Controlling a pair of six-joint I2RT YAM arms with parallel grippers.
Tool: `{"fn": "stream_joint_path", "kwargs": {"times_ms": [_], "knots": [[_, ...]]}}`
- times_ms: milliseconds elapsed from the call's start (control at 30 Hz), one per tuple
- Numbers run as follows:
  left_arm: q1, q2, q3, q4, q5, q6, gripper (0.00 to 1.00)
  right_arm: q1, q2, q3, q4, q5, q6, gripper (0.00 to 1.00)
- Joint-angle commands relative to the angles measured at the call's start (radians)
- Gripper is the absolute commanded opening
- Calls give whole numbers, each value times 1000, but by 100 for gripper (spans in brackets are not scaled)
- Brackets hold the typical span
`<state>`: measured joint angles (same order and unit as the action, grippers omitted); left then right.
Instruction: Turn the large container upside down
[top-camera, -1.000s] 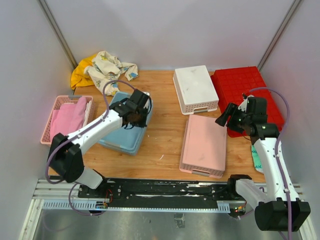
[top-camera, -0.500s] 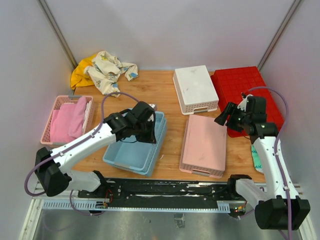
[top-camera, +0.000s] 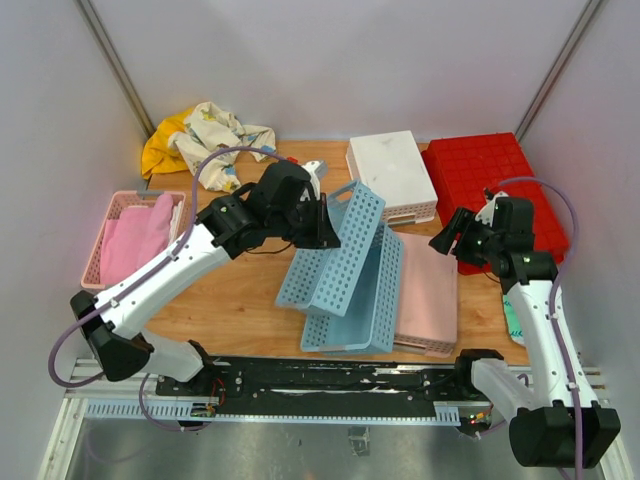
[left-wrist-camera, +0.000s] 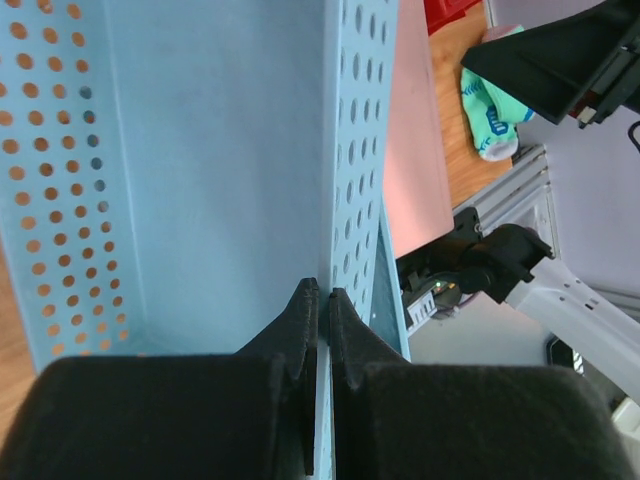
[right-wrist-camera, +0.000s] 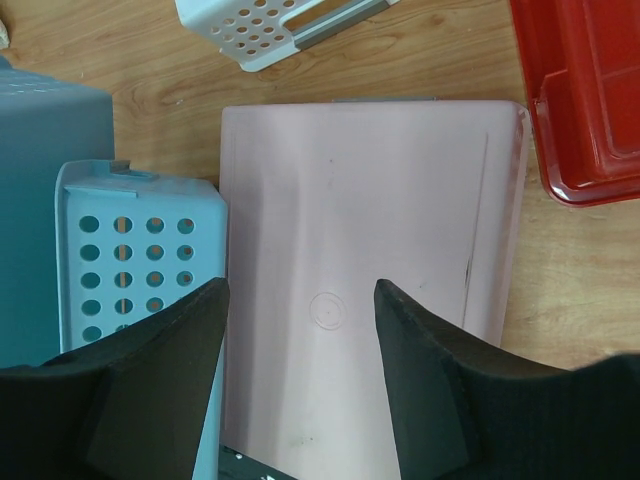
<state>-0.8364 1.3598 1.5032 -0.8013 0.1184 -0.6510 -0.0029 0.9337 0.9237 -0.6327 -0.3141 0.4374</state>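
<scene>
Overhead, the big red rectangular plastic bin (top-camera: 480, 175) lies far right, near the right gripper (top-camera: 447, 238). Left wrist: the left gripper (left-wrist-camera: 320, 300) pinches a tilted blue perforated plastic basket (left-wrist-camera: 200, 150). Right wrist: jaws apart above an upturned pink plastic basket (right-wrist-camera: 350, 250).

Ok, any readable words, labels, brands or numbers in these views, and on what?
None readable. The red bin, white basket, blue baskets and overturned pink basket are plain plastic; the pink one bears only a blank moulded circle. The patterned cloth shows prints, no legible letters.
</scene>
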Motion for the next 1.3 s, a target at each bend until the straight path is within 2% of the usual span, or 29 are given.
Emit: {"fn": "stream_joint_path", "kwargs": {"times_ms": [0, 233, 433, 667, 833, 1133, 1267], "knots": [[-2, 23, 5, 50, 33, 8, 0, -2, -30, -17, 0, -6, -5, 62], [82, 1, 56, 128, 76, -2, 0, -2, -20, -21, 11, -42, 2, 61], [242, 27, 150, 243, 156, 7, 0, 0, -25, -15, 12, -40, 8, 61], [436, 178, 202, 469, 397, -56, 0, 1, -26, -16, 6, -41, 11, 61], [487, 318, 268, 588, 475, -110, 0, 1, -28, -13, -6, -31, 13, 61], [582, 507, 167, 985, 680, -389, 0, 3, -27, -10, -19, -22, 16, 61], [627, 580, 110, 1086, 740, -453, 0, 3, -20, 0, -23, -19, 16, 61]]}}
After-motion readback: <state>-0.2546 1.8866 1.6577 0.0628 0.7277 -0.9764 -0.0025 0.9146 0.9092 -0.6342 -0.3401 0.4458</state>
